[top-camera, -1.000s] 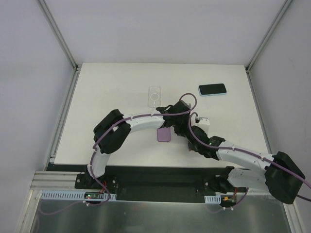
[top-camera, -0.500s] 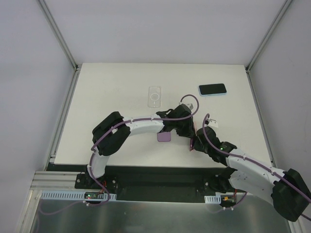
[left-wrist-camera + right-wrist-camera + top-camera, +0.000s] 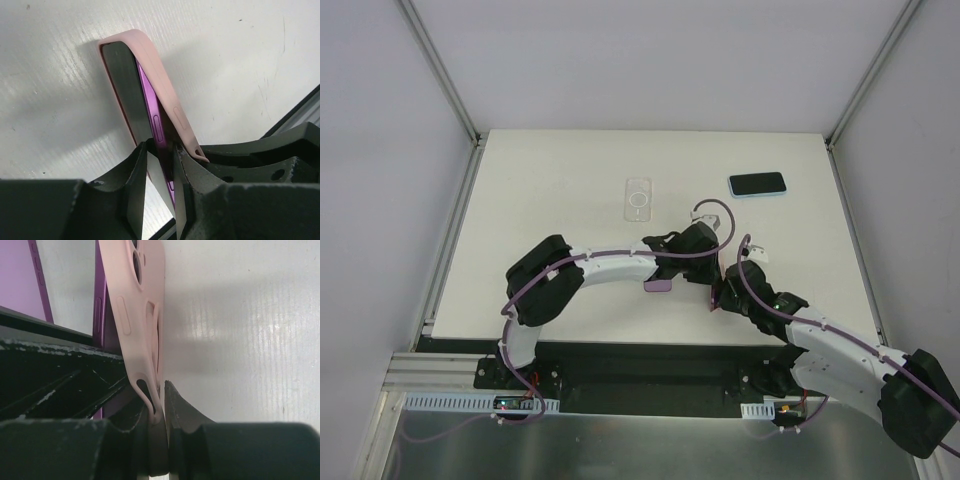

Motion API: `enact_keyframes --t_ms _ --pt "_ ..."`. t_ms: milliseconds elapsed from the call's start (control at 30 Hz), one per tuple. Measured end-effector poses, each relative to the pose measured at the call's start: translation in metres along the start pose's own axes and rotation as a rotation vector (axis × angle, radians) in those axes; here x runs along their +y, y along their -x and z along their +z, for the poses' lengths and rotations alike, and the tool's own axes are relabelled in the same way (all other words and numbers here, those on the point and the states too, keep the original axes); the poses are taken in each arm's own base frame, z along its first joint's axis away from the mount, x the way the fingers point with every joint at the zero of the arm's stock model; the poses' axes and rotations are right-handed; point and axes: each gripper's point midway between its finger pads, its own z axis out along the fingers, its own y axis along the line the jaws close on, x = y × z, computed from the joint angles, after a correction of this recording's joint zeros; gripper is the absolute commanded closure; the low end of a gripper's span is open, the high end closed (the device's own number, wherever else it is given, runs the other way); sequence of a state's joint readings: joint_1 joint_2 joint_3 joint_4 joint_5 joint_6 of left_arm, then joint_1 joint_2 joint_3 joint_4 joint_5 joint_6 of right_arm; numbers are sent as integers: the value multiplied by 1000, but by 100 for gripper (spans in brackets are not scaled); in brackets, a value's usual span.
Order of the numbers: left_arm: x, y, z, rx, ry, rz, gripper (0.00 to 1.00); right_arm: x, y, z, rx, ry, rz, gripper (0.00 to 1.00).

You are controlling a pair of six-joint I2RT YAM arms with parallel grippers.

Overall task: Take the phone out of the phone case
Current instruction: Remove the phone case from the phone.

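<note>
Phone (image 3: 152, 117), glossy purple, clamped in left end effector (image 3: 159, 167); right end effector (image 3: 160, 407) pinches rubbery pink case (image 3: 135, 300).

White table (image 3: 550, 200) with a clear case (image 3: 638, 197) and a black-screened phone (image 3: 757, 184), well apart, toward the far edge

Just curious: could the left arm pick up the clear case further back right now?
Probably not yet: the left gripper is shut on the purple phone, though nothing blocks the way to the clear case.
</note>
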State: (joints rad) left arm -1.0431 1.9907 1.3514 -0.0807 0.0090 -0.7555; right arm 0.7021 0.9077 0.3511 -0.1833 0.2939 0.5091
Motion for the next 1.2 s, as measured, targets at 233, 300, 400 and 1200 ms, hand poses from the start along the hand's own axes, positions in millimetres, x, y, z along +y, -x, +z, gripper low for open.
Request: enact_keyframes --t_ms 233,300,400,1200 --pt "3 2 -4 -37 74 54 100 2 -1 -1 20 -4 -1 99" --pt "4 3 -5 -45 91 71 100 4 0 0 37 -19 5 98" --pt "6 6 -7 -56 122 89 100 7 1 1 58 -41 35 99" --pt "111 -11 -57 75 269 39 100 -27 9 7 8 -138 204 99"
